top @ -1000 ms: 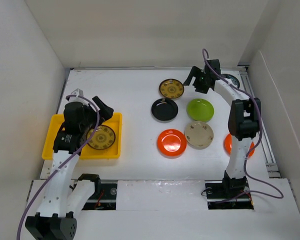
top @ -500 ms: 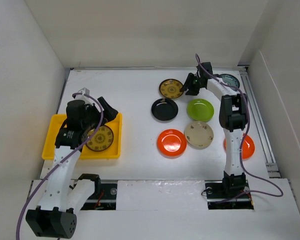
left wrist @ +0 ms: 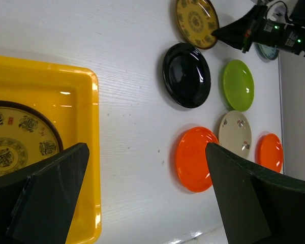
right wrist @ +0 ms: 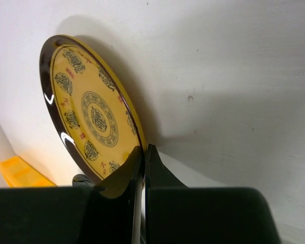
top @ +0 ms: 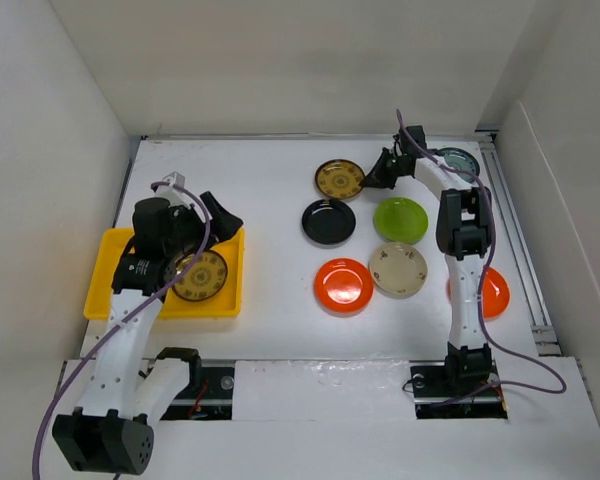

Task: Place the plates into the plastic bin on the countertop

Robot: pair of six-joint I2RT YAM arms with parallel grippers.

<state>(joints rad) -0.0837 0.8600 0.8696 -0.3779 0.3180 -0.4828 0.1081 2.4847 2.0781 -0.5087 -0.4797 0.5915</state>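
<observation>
Closing in from the right, the right gripper (right wrist: pixel 144 150) has reached the far brown-gold plate (right wrist: pixel 91 117) and brought its jaws from wide to shut at that plate's right rim. The wrist view does not settle whether the rim is pinched between them or only touched. The plate looks flat on the countertop (top: pixel 260 190), far of the black plate (top: pixel 329 220), with the lime green plate (top: pixel 400 219) to its near right.

The step in hand appears to be picking up this plate. The next move likely calls for a small test lift to prove the hold, then a carry leftward, high over the black plate, to the plastic bin (top: pixel 160 311).

Over that bin at the near left, the left gripper (left wrist: pixel 140 150) hovers spread wide and empty, above the other brown-gold plate (top: pixel 202 275) lying inside.
</observation>
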